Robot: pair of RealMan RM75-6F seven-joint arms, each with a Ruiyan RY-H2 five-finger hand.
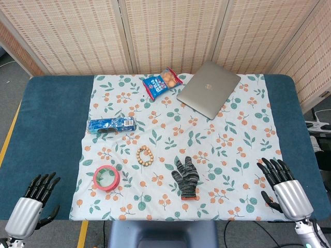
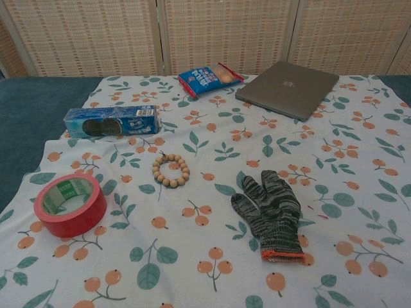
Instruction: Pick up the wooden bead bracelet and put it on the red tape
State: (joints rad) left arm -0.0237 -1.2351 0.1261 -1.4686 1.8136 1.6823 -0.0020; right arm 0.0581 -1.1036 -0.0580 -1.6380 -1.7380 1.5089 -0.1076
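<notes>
both hands rest wide and empty, left hand point(image 1: 32, 206) and right hand point(image 1: 286, 188) at the near corners, and the wooden bead bracelet point(image 1: 145, 155) lies untouched a little apart from the red tape point(image 1: 106, 177).

Cloth point(image 1: 243, 150) spread over bench point(image 1: 51, 129) centre. On cloth: laptop point(image 1: 209, 89) at back right, snack bag point(image 1: 162, 83) just left of it. Biscuit pack point(image 1: 111, 124) mid left. Bead bracelet point(image 1: 145, 155) near centre, apart from tape roll point(image 1: 106, 177) lying front left of it. Glove point(image 1: 186, 179) front centre, right of bracelet, fingers pointing to back. Left hand point(image 1: 32, 205) at front left bench corner, off cloth. Right hand point(image 1: 285, 190) at front right, at cloth edge. Screen point(image 1: 170, 31) behind bench.
</notes>
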